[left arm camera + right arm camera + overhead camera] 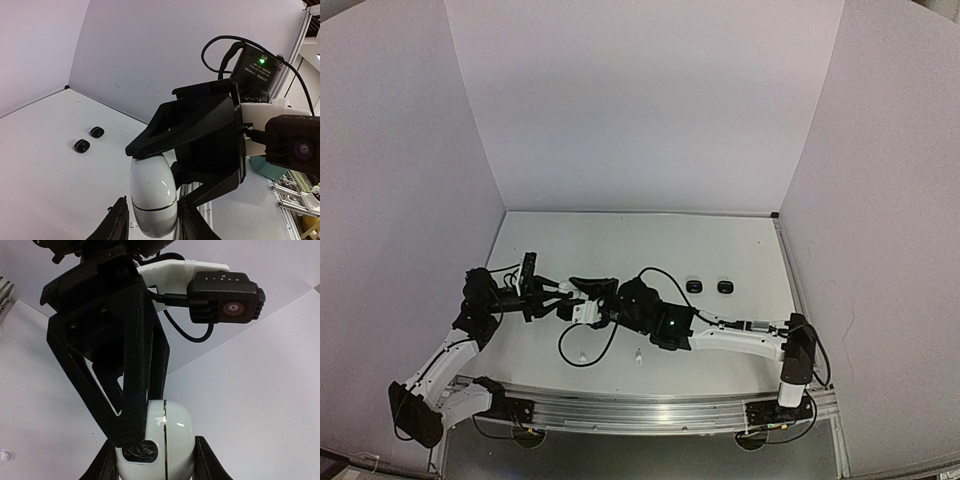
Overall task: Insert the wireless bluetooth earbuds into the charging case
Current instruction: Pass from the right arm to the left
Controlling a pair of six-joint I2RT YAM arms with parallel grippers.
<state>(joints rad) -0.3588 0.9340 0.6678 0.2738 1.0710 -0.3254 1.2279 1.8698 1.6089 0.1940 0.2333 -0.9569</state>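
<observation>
A white egg-shaped charging case (152, 192) with a thin gold seam is closed and held above the table between both arms. My left gripper (152, 223) has its fingers on either side of the case's lower half. My right gripper (155, 463) is shut on the same case (172, 440). In the top view the two grippers meet at the case (583, 312), left gripper (563, 293), right gripper (592, 297). Two small black objects (694, 287) (725, 287) lie on the table to the right. Two white earbuds (582, 356) (638, 353) lie near the front edge.
The small black objects also show in the left wrist view (97, 132) (81, 146). A black cable (582, 352) loops in the air beside the right gripper. White walls (640, 110) close in the table on three sides. A metal rail (650, 408) runs along the front edge.
</observation>
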